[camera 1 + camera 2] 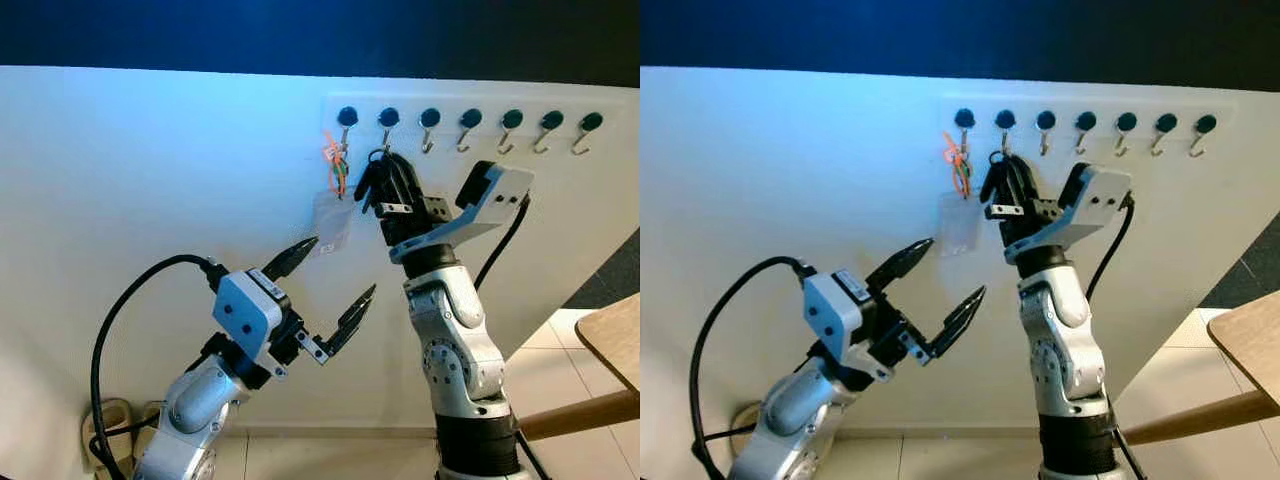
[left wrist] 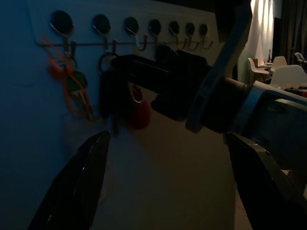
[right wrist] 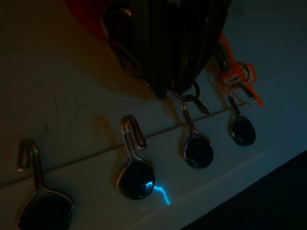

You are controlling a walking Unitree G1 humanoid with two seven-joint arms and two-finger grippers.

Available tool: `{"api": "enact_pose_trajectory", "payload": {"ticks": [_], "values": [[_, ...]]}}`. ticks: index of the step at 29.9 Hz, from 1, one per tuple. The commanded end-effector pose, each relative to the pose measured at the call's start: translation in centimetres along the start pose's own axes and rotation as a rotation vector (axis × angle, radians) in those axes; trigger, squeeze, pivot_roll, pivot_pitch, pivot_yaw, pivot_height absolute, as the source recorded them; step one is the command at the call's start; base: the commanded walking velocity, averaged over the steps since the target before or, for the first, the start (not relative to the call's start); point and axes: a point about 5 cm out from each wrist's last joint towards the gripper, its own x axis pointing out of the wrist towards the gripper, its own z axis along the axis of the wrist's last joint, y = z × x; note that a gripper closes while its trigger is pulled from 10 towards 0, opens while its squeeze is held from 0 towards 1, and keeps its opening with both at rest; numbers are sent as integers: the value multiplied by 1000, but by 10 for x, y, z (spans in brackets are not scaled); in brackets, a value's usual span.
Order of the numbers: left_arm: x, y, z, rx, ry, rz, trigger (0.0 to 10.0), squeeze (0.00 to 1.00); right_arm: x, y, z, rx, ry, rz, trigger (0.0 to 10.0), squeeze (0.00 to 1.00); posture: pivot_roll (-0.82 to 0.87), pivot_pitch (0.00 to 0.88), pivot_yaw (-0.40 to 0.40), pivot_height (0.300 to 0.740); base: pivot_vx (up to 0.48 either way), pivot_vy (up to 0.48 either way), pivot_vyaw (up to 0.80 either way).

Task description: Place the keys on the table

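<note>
White wall ahead, dark band above it. Tiled floor at its base; a wooden table corner sits low on the right, well clear of both grippers. Left wrist view shows pale chairs deeper in the room.

Hook rack on the wall: seven hooks in one row, round dark caps. First hook carries an orange-tagged key set with a clear card pouch hanging under it. Second hook carries the keys, a dark bunch with a red fob. Other five hooks are bare.

Right gripper is raised to the second hook, fingers pinched narrow around the keys. Ring is at the hook in the right wrist view; can't tell if it's off it. The orange set is just beside the jaws on the left.

Left gripper sits lower and left of the right one, jaws wide, nothing between them. The pouch hangs just above its upper fingertip, apart from it. In the left wrist view the keys and right gripper lie straight ahead, between the spread fingers.

Count: two key sets, seven hooks, two grippers, one table.
</note>
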Motion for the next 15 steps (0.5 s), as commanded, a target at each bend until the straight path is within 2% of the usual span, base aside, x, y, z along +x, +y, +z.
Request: {"api": "enact_pose_trajectory", "payload": {"ticks": [1, 10, 15], "values": [[0, -2, 2, 3, 6, -32, 10000, 0, 1, 7, 0, 21, 12, 35, 10000, 0, 58, 108, -20, 740, 0, 0, 0], [3, -1, 3, 2, 3, -36, 10000, 0, 4, 3, -2, 36, 27, -2, 10000, 0, 63, 117, -19, 740, 0, 0, 0], [3, -1, 4, 0, 2, -36, 10000, 0, 6, 7, 4, 47, 4, 22, 10000, 0, 63, 120, -19, 740, 0, 0, 0]]}}
